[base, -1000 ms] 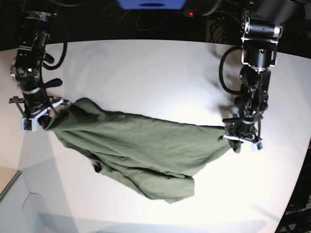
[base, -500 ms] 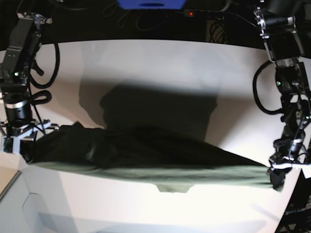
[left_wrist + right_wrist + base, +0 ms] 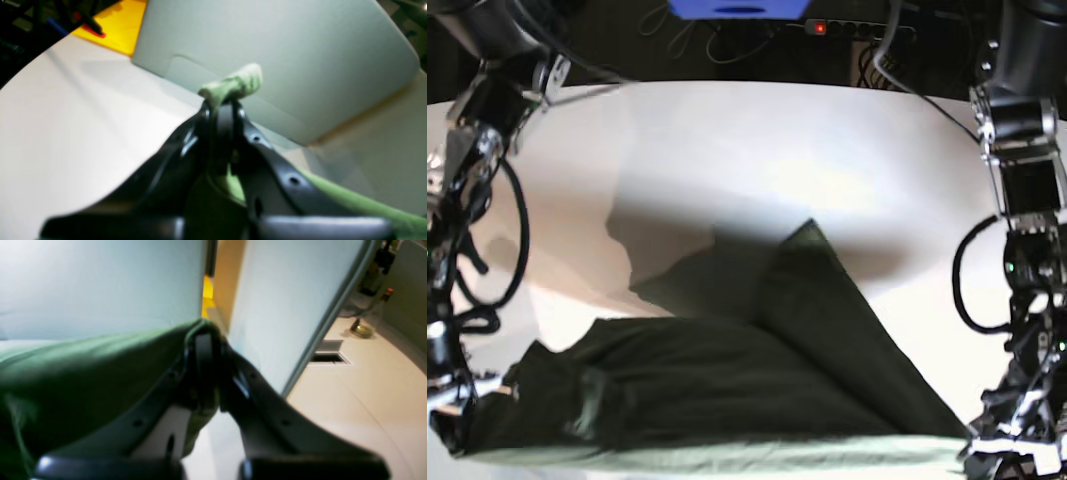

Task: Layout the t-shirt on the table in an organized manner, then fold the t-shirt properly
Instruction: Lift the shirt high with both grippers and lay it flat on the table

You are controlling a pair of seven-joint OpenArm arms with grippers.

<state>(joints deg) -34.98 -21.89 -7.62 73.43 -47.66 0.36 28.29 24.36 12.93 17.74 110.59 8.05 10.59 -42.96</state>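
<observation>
The olive-green t-shirt [image 3: 727,390] hangs stretched between my two grippers near the front of the white table [image 3: 727,150], with a flap reaching back over the tabletop. In the base view my left gripper [image 3: 1005,448] is at the lower right and my right gripper [image 3: 452,425] at the lower left. In the left wrist view the left gripper [image 3: 223,105] is shut on a bunched bit of the shirt [image 3: 233,85]. In the right wrist view the right gripper [image 3: 205,336] is shut on a shirt edge [image 3: 83,373]. The neck label is hidden.
A blue object [image 3: 737,8] and a power strip with a red light [image 3: 819,27] sit beyond the table's far edge, among cables. A grey panel [image 3: 267,43] and a yellow patch of floor [image 3: 113,26] lie below the table's curved edge [image 3: 66,116].
Both grippers have moved apart and toward the front of the table, holding the shirt. The shirt went from a crumpled heap to a taut span lifted off the table.
</observation>
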